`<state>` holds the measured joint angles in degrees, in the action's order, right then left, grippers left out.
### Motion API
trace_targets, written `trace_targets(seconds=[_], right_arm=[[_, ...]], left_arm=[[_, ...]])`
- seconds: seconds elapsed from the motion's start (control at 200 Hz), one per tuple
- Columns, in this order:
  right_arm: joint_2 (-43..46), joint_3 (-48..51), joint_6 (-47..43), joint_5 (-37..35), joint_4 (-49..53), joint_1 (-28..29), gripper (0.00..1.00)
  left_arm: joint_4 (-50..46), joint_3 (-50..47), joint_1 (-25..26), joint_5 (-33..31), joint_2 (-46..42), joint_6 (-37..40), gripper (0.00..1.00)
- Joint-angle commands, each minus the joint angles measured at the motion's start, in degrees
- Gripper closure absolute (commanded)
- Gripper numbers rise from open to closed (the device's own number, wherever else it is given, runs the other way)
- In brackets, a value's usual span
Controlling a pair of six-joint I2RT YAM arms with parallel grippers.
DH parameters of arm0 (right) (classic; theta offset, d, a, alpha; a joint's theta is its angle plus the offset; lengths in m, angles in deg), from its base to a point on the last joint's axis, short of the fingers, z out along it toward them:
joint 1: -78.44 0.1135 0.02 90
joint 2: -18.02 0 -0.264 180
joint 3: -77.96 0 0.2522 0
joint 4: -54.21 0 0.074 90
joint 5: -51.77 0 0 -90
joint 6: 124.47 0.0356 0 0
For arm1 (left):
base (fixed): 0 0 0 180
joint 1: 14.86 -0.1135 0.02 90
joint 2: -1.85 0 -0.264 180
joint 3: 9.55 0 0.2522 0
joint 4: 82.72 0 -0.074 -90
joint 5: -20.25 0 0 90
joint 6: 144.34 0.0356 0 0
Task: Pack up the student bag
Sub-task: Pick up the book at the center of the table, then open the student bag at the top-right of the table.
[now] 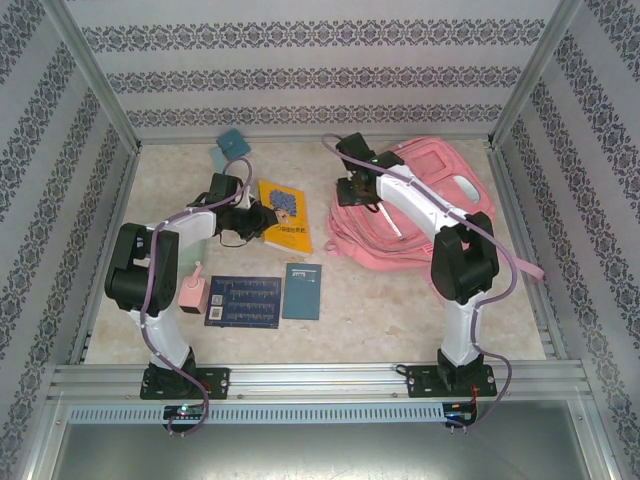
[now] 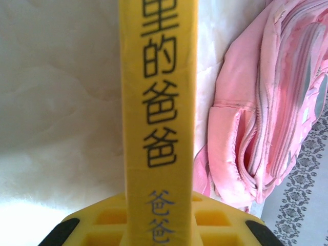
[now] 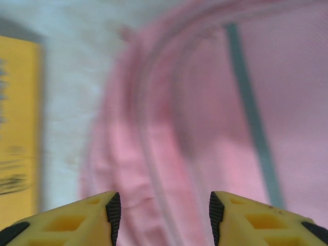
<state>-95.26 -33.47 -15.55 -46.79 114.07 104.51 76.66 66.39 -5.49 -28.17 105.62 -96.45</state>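
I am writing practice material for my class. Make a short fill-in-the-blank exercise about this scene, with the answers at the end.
1. The book clamped in the left gripper is ____ in colour.
2. The right gripper hangs over the student bag with its jaws ____.
3. In the top view, the teal book lies flat just to the ____ of the dark blue book.

Answers: yellow; open; right

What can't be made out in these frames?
Left wrist: the yellow book's spine title is cut off at top and bottom edges.
Right wrist: blur leaves the student bag's zip state unclear.
Top external: the right arm hides part of the bag; the dark blue sheet's print is too small.
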Motion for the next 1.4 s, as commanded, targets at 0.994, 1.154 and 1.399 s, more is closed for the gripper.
trace_targets(seconds=[0.994, 1.154, 1.399], right_arm=[[0.9, -8.7, -5.9, -5.8, 7.5, -1.6, 1.0], [1.9, -17.4, -4.8, -2.5, 10.7, -2.7, 1.0], [3.0, -26.8, -0.4, 9.4, 11.1, -5.7, 1.0]], left_arm=[[14.0, 0.1, 5.3, 0.2, -10.3, -12.0, 1.0], [18.7, -1.0, 6.6, -2.0, -11.3, -15.4, 1.0], [28.4, -1.4, 9.4, -3.6, -9.6, -21.5, 1.0]])
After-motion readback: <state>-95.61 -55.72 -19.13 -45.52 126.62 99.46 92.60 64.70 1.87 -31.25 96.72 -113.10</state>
